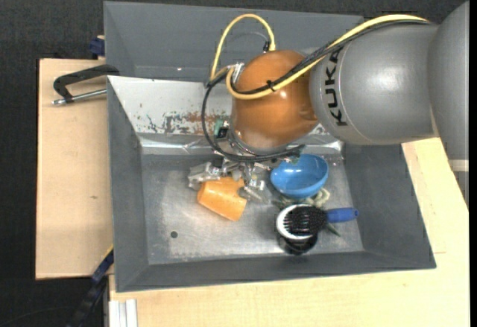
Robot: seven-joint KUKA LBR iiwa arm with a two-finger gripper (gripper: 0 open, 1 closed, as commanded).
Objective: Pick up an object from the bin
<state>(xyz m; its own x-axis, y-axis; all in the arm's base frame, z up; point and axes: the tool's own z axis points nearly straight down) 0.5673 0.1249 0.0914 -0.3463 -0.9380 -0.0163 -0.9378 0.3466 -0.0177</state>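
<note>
Orange cup (222, 200) on its side, mid-floor of bin (160, 243). My end effector (232, 176) sits at its upper edge, under orange wrist cover; apart or together, I cannot tell. Blue bowl (299, 175) just right of cup; round black-and-white brush (298, 225) in front of bowl.

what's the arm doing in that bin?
The KUKA arm reaches in from the right, and its pincer is down near the floor of the grey metal bin, right at an orange plastic cup lying on its side mid-bin. Whether it grips the cup can't be told. A blue plastic bowl and a round black brush with a blue handle lie to the cup's right.
</note>
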